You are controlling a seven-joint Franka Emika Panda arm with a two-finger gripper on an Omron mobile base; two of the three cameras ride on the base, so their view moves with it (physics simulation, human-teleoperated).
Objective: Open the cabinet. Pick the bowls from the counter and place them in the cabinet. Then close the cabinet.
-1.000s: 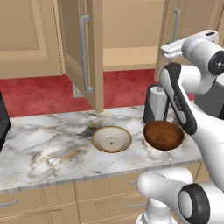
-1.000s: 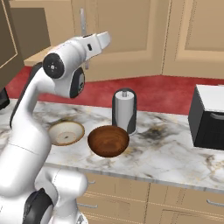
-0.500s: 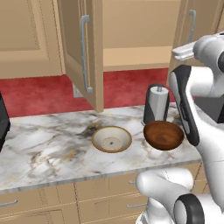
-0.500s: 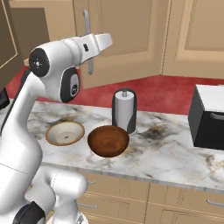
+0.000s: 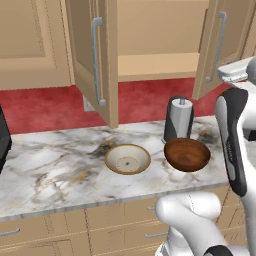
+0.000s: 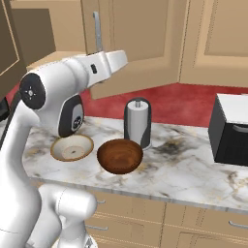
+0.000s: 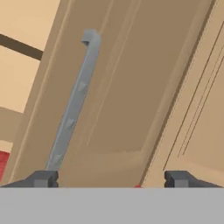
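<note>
pincer [image 7: 111, 178] is seen released, empty, raised before the open cabinet [image 5: 150, 30] door and its handle [image 7: 74, 103]. both bowls are judged to lie well below it: cream bowl [image 5: 127, 159] mid-desk [image 5: 45, 170], wooden bowl [image 5: 187, 154] toward the front edge beside the canister [image 5: 178, 119].

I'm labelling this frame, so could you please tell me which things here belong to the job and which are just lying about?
Part of the job:
- cabinet, both doors open
- cream bowl on the counter
- brown wooden bowl on the counter
- gripper, open, facing the right door

Just lying about:
- grey canister
- black appliance
</note>
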